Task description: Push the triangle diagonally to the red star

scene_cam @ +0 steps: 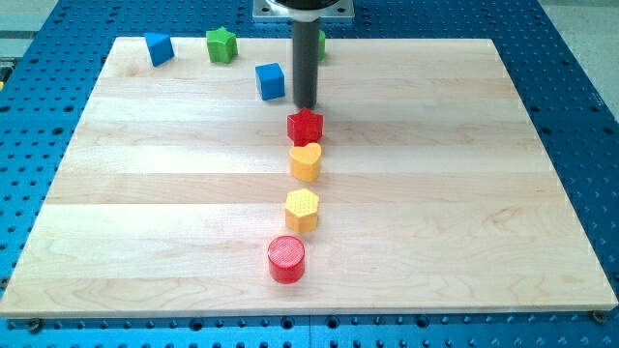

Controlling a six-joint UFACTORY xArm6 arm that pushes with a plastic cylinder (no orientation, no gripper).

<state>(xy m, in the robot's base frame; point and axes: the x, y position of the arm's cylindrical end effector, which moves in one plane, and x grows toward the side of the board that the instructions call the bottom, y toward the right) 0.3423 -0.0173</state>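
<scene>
Board [145,242] edges lie far; my tip [305,105] nears red star [305,126] (just above).

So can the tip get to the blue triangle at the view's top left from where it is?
Probably yes. My tip sits just above the red star; only the blue cube stands toward the blue triangle.

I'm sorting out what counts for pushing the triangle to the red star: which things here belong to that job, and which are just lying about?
In the job:
blue triangular block
red star block
my tip, just above the star

Lying about:
blue cube
green star block
green block, half hidden by the rod
yellow heart block
yellow hexagon block
red cylinder
</scene>
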